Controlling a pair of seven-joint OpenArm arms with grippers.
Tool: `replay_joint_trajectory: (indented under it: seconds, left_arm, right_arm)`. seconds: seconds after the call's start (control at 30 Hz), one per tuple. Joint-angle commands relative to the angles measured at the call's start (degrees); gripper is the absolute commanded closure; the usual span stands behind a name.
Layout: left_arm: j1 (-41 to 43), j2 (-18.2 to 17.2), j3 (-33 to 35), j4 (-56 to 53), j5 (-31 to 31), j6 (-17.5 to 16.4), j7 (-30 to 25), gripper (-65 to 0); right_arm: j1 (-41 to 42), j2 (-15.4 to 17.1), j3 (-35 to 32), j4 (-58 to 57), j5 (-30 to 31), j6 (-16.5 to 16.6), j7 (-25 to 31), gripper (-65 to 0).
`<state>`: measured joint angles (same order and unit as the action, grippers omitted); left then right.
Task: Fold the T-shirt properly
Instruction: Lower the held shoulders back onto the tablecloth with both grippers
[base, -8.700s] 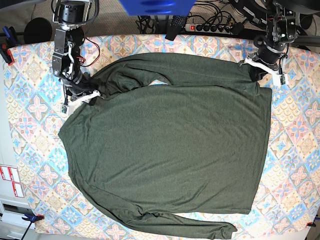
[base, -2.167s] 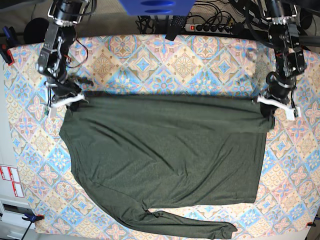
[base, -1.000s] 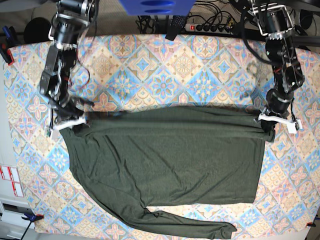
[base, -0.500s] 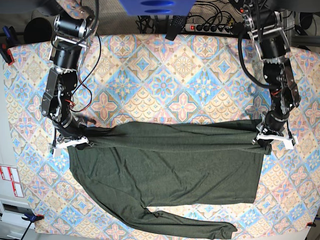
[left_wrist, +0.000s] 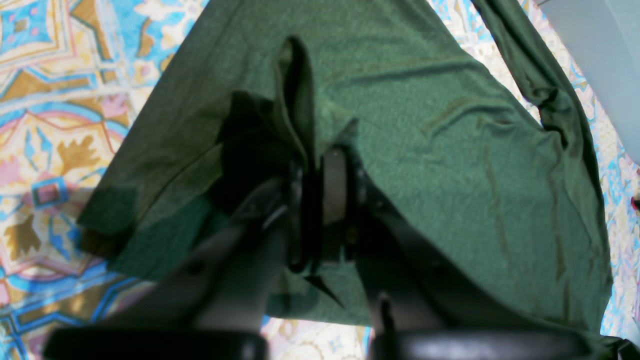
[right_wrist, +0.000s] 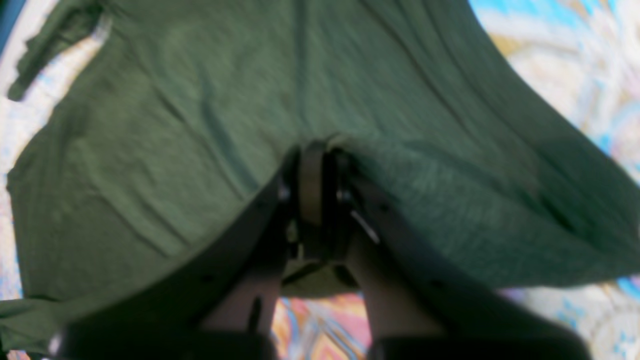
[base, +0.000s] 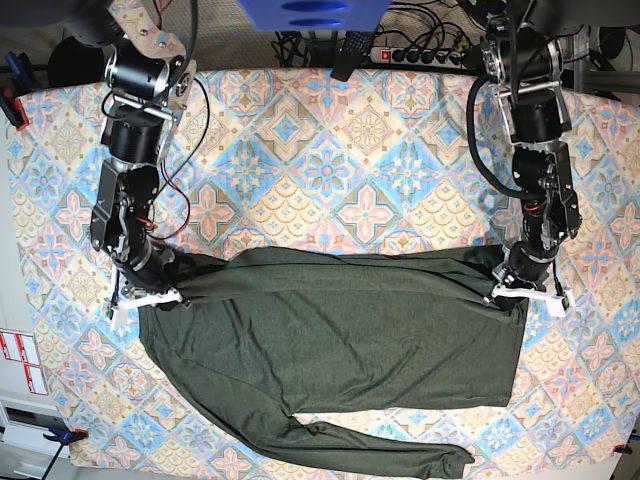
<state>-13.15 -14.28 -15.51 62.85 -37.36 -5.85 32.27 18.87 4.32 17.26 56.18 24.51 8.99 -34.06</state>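
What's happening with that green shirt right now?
Left gripper and right gripper shut on T-shirt edge. Top folded partway down. Nothing in the way.

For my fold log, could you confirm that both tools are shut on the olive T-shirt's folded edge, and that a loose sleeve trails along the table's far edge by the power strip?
Not quite: the loose sleeve trails along the near edge, as the base view shows. The rest holds: the left tool and right tool are both shut on the T-shirt's folded edge.

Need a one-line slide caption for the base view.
Both hands, left and right, pinch the shirt mid-fold on the patterned cloth.
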Motion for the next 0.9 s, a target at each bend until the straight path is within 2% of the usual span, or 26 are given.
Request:
replay_joint_trajectory:
  seconds: [0.0,0.2,0.37,0.57,0.63,0.73,0.8,0.87]
  left_arm:
    - [-1.6,-0.7,-0.1,0.5,-0.5,-0.4,-1.3,0.0]
    - [-1.7,-1.6,-0.1,0.2,-0.4,-0.4,-1.3,0.0]
    - [-1.5,-1.9,-0.3,0.2,2.9,-0.4,-1.4,0.0]
    - [-1.6,-1.8,-0.3,-0.1,6.3,-0.2,-1.5,0.0]
    - [-1.4,-1.8,-0.2,0.0,7.2,-0.1,-1.4,-3.3]
    - [-0.5,-2.0,-0.2,0.3,7.4,0.0,-1.1,-13.2]
    - [0.0,-2.2,-0.2,0.7,7.4,0.0,-1.0,-20.4]
    - [1.2,-2.3,-0.2,1.2,7.3,0.0,-1.0,-24.7]
  right_arm:
    - [1.2,0.6,-0.1,0.6,0.7,0.5,1.8,-0.7]
    - [1.2,0.6,-0.1,0.5,0.7,0.5,3.1,-2.3]
    - [1.2,0.6,-0.1,0.5,0.7,0.5,3.9,-7.8]
    - [1.0,0.6,-0.1,0.5,0.7,0.5,4.1,-8.6]
    - [0.8,0.6,-0.1,0.5,0.7,0.5,4.0,-8.6]
    - [0.2,0.6,-0.2,0.6,0.7,0.5,3.8,-9.1]
    - [-1.0,0.6,-0.2,1.1,0.7,0.5,3.8,-11.4]
    - [-1.4,0.6,0.0,1.1,0.7,0.5,3.8,-14.2]
